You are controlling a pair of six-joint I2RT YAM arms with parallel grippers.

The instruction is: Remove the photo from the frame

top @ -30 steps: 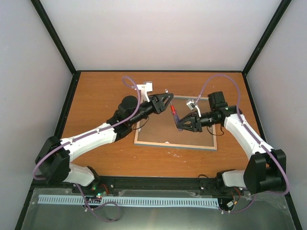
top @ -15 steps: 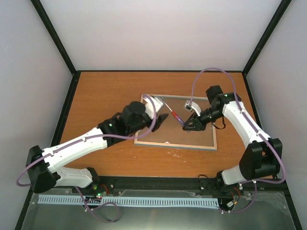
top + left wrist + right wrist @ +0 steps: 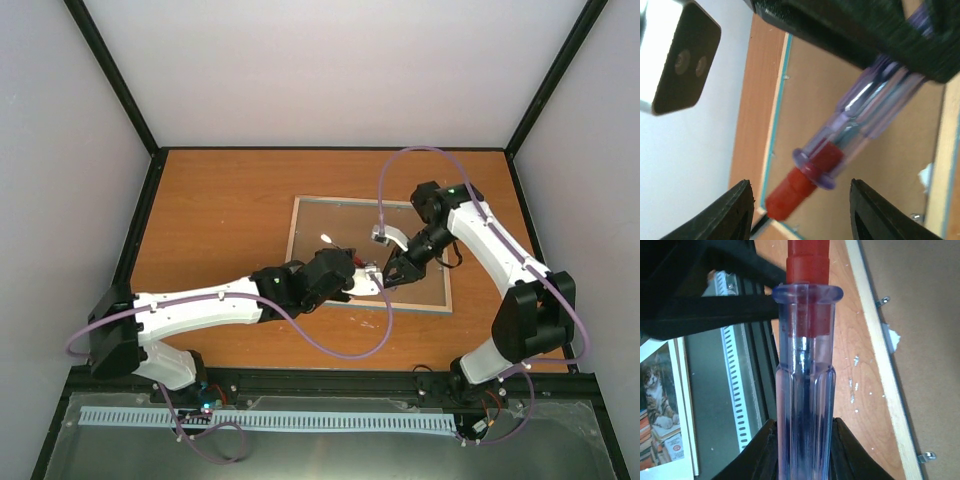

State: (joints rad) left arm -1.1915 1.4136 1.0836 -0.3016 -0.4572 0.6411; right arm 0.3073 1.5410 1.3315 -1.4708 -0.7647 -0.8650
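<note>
The frame (image 3: 330,215) lies back side up on the table, brown board showing inside a pale, light-blue edge (image 3: 777,100); it also shows in the right wrist view (image 3: 880,340). The photo is off the table, beyond the near edge. My right gripper (image 3: 390,270) (image 3: 804,426) is shut on a screwdriver (image 3: 805,385) with a clear purple handle and red cap, held above the frame's near edge. My left gripper (image 3: 362,282) (image 3: 800,187) is open, its fingers on either side of the screwdriver's red cap (image 3: 790,192) without touching it.
Small metal clips (image 3: 926,456) sit along the frame's inner edge. Black enclosure posts and white walls surround the table. A white slotted rail (image 3: 270,420) runs below the near edge. A cat picture (image 3: 660,385) lies off the table.
My left arm swung from the frame's far-left corner to its near edge, up to the screwdriver's cap. My right gripper carried the screwdriver nearer and lower over the frame.
</note>
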